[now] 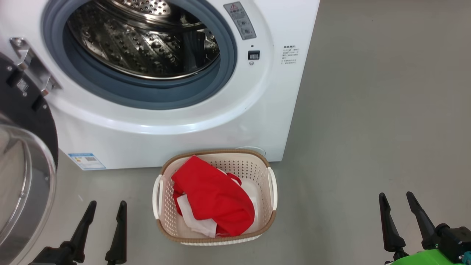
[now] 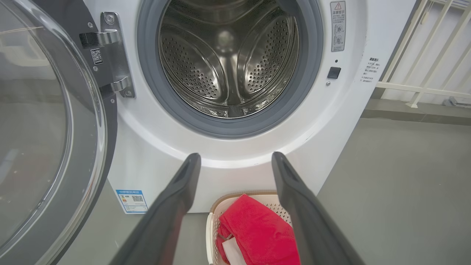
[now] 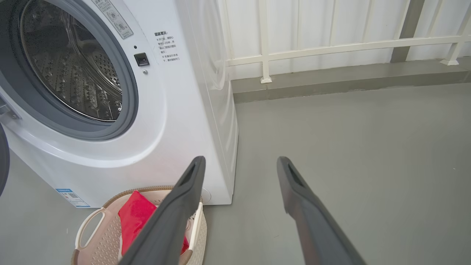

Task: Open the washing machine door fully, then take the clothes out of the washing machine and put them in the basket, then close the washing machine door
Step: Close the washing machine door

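grey floor (image 1: 368,110); clothes (image 1: 215,198) in basket (image 1: 251,168) run far-left to near-right

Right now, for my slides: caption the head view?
Clothes in basket, washing machine door open, left tool and right tool open.

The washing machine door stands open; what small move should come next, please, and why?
Probably move the open left gripper to the washing machine door to push it shut: the drum looks empty and the clothes lie in the basket.

washing machine (image 1: 176,110): upper left of frame — door (image 1: 25,176) at far left edge
basket (image 1: 270,184): lower centre, before machine
clothes (image 1: 213,198): in basket
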You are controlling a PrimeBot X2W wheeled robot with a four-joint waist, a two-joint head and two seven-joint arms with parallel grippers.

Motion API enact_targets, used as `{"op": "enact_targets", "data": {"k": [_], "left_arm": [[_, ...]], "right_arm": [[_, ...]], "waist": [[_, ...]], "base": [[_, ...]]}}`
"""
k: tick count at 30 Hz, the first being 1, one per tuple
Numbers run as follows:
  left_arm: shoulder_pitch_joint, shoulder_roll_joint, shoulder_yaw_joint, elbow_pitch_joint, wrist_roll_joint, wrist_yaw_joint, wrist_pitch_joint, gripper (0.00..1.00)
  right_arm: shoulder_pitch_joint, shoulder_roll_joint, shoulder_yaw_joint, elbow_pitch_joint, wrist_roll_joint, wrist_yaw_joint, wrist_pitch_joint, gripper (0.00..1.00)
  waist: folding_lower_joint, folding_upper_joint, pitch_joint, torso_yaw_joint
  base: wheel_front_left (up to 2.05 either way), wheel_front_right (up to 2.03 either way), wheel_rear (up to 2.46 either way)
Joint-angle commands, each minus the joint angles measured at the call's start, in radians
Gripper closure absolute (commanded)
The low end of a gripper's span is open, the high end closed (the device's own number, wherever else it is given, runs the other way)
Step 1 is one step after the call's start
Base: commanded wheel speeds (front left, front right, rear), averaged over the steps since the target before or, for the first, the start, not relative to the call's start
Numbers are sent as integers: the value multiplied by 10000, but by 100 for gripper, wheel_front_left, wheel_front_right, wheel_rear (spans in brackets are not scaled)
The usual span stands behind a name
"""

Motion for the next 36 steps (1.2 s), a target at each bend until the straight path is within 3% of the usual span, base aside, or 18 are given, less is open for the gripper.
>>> {"op": "enact_targets", "data": {"k": [1, 23, 36], "left_arm": [[-128, 118, 405, -288, -31, -56, -122, 0], [-266, 36, 453, 80, 27, -56, -122, 0], [-220, -540, 719, 621, 82, -56, -122, 0]], "right_arm": [[-201, -129, 203, -228, 30, 48, -65, 0], [-270, -129, 315, -155, -13, 48, -65, 0], [-675, -129, 939, 195, -478, 48, -65, 0]], "waist": [[0, -1, -2, 4], [0, -1, -34, 269], [0, -1, -184, 2103]], "base": [[-91, 91, 0], [-12, 12, 0], [0, 0, 0]]}}
